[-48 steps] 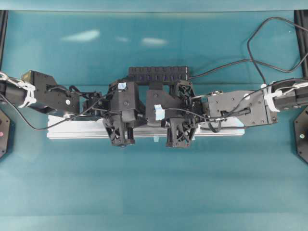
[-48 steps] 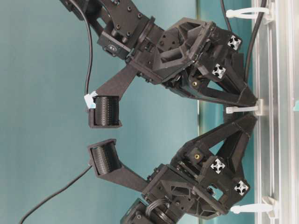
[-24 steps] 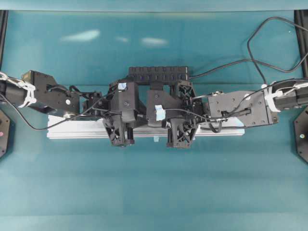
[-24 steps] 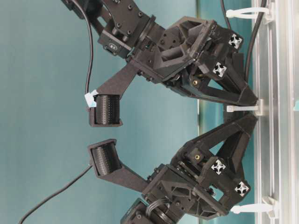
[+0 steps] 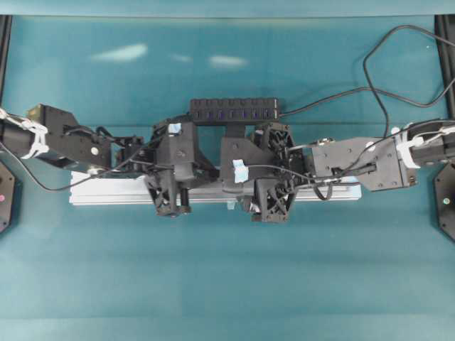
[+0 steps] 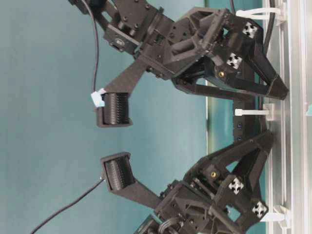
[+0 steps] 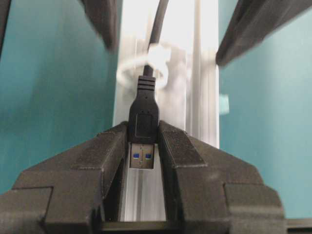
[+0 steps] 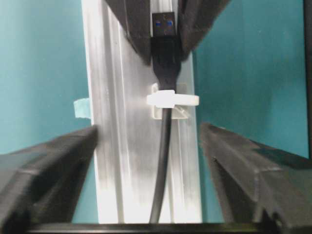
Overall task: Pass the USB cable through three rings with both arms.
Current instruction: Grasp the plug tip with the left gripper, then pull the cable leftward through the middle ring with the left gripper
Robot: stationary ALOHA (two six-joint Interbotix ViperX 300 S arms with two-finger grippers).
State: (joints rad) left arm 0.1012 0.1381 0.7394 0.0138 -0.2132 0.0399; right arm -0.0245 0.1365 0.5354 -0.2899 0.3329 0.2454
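In the left wrist view, my left gripper [image 7: 144, 132] is shut on the small black plug of the USB cable [image 7: 146, 114]. The cable runs back from there through a whitish ring [image 7: 157, 59]. The right wrist view shows the cable [image 8: 163, 161] coming through that ring [image 8: 173, 100] on the rail. It lies free between the wide-apart fingers of my open right gripper [image 8: 148, 130]. At table level the middle ring [image 6: 251, 112] stands between the two grippers, with further rings at the top [image 6: 253, 12] and bottom [image 6: 275, 214]. Overhead, my left gripper [image 5: 170, 204] and right gripper [image 5: 270, 207] both hang over the rail.
The long silver aluminium rail [image 5: 106, 192] lies across the teal table. A black multi-port hub [image 5: 233, 109] sits just behind it, and a black lead [image 5: 370, 78] curls off to the back right. A pale-blue tape tab [image 8: 82, 107] sticks out from the rail's edge.
My right gripper has opened and let go of the cable, drawing back from the middle ring. My left gripper, still shut on the plug, has shifted slightly left.
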